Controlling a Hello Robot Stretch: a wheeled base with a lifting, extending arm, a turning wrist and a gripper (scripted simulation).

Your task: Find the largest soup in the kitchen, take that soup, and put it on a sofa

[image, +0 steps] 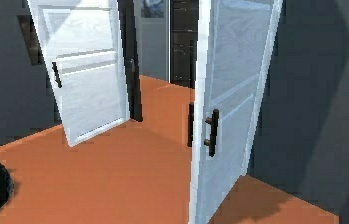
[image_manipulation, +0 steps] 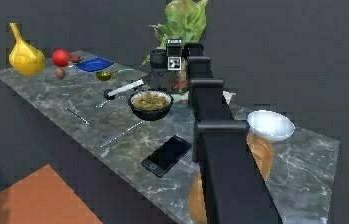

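A dark bowl of yellowish soup (image_manipulation: 152, 103) stands on the dark marble counter (image_manipulation: 72, 100) in the arm side view. The arm (image_manipulation: 217, 140) reaches out over the counter just right of that bowl. Its gripper (image_manipulation: 158, 66) sits beyond the bowl, in front of a leafy plant (image_manipulation: 182, 20). With the bowl and other things on the counter around its far end, I cannot tell whether it holds anything.
On the counter lie a white bowl (image_manipulation: 270, 124), a black phone (image_manipulation: 167, 155), a knife (image_manipulation: 122, 90), a small green bowl (image_manipulation: 104, 73), a blue tray (image_manipulation: 94, 64), a red fruit (image_manipulation: 60, 57) and a yellow gourd (image_manipulation: 25, 55). In the forward view, two white doors (image: 87, 70) (image: 232, 100) stand ajar over orange floor (image: 112, 175).
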